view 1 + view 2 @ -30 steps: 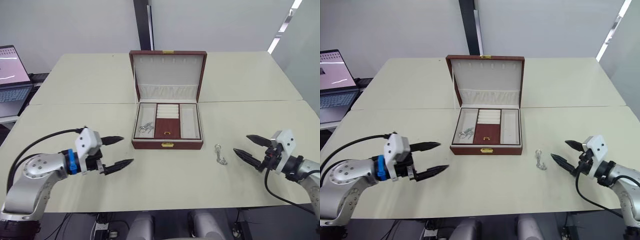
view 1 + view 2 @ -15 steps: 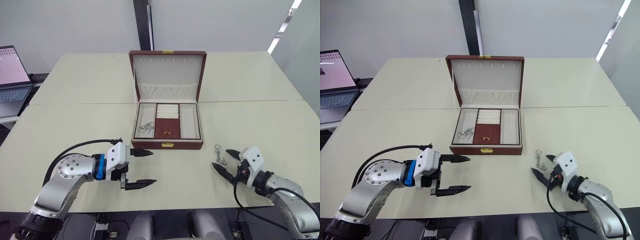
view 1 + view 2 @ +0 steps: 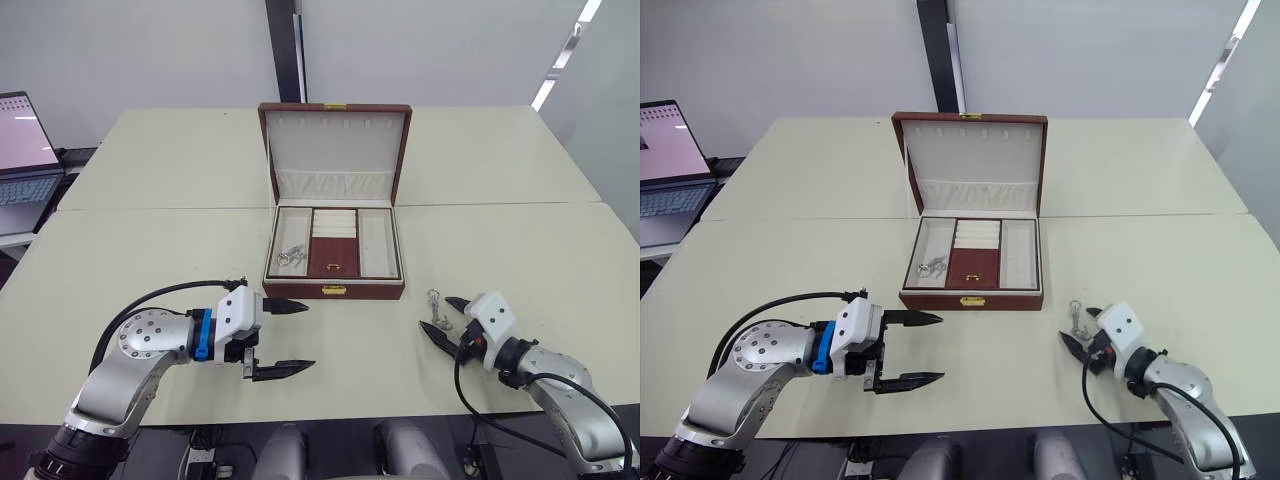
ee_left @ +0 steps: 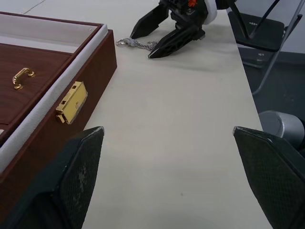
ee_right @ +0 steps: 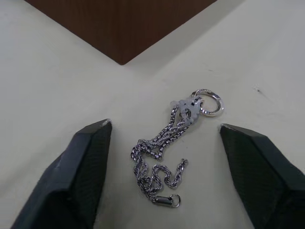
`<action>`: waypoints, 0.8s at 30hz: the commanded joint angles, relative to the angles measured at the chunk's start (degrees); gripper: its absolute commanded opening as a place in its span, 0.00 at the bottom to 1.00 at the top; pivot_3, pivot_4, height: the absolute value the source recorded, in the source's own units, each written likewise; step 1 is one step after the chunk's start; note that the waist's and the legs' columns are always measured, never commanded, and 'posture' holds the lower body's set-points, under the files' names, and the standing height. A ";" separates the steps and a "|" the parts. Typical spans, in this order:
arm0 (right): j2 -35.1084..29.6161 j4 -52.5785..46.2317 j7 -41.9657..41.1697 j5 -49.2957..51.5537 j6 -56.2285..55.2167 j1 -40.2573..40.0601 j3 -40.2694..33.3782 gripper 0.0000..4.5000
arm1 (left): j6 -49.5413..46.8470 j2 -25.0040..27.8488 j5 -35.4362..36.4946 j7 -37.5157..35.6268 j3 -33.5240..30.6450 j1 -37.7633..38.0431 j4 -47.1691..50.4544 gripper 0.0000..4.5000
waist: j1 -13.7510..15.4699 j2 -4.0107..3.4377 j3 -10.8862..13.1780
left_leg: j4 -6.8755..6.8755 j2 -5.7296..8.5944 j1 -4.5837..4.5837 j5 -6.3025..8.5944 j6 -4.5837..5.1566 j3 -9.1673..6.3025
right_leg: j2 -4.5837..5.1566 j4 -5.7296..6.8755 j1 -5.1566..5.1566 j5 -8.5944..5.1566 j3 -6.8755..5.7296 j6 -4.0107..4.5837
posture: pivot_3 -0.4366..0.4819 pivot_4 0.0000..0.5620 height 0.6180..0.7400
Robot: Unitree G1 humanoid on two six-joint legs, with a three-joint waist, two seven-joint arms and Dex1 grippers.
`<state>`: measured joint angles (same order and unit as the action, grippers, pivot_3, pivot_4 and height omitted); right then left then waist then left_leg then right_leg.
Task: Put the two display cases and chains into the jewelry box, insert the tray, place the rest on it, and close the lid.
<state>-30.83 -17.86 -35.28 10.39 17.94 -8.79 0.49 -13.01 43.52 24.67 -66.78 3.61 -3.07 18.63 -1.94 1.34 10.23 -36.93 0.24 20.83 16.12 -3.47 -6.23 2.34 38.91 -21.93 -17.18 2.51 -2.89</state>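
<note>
Head pair: high, looking forward and down over the whole table (image 3: 150,250); both frame the open jewelry box (image 3: 335,290). Left wrist: low over the tabletop, close beside the box front, facing the right gripper (image 4: 164,36). Right wrist: close above a chain (image 5: 167,148), box corner shared.

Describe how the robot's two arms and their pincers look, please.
Both arms are silver-grey metal with rounded joints and a looping black cable. The left pincer has a white block housing, a blue ring behind it and two long, pointed black fingers. The right pincer has the same white housing and black pointed fingers, with a small red-orange detail.
</note>
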 commanded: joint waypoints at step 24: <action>0.97 2.91 -0.19 4.26 2.80 1.40 -3.65 0.00 | -3.61 -1.83 0.63 3.38 0.75 -3.86 3.86 1.00 | 0.13 0.15 -0.13 | -0.02 0.02 -0.13 0.00 0.00 -0.07 | 0.00 -0.04 0.21 0.00 -0.05 0.00 | 0.48 0.27 1.00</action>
<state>-29.97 -16.04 -36.03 14.60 19.96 -6.77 -1.52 -16.92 41.77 24.81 -63.53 4.34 -6.42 20.37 -1.81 1.49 10.10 -36.95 0.26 20.70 16.13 -3.47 -6.29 2.35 38.87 -21.72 -17.18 2.46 -2.90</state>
